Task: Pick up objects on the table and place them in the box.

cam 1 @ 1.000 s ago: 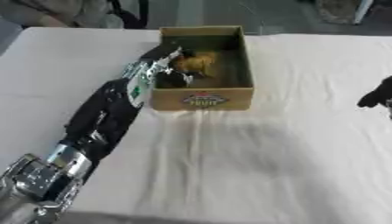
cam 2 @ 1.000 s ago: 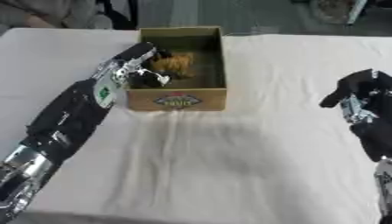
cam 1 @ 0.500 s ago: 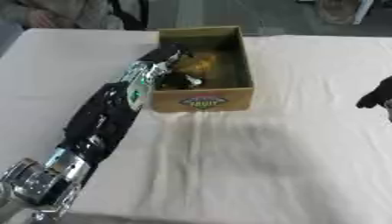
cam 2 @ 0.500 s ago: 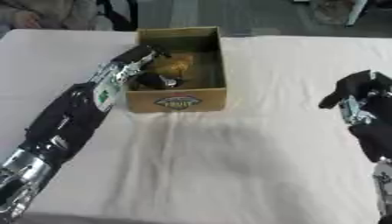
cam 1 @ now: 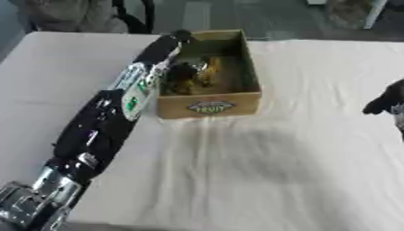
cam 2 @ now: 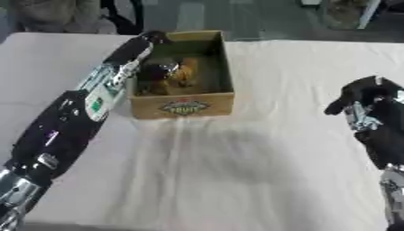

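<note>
The box [cam 1: 210, 106], a brown cardboard carton with a printed label on its near wall, stands on the white cloth of the table [cam 1: 260, 171], toward the far side and a little left of centre. Inside it lies a yellowish-brown lump [cam 2: 183, 74], too blurred to name, and against it a dark rounded thing that may be another object or part of the hand; I cannot tell which. The left hand [cam 1: 183, 73] reaches over the box's left wall and down into the carton, with the forearm lying along that wall and the wrist above the rim. Its fingers show above the box's back left corner, spread apart from the thumb inside the box. The right hand [cam 2: 360, 95] hovers at the right edge, well apart from the box, its fingers curled downward with nothing between them. No loose object shows on the cloth around the box in either view. Judging from this, the step in hand is the drop: the left hand is at or just past the point of letting an object go inside the carton. The next move would call for the hand to lift straight up past the left wall before swinging back, since a sideways pull could catch the rim and drag or tip the light carton. After that, 1 check of the cloth for anything left would settle whether the task is finished.
</note>
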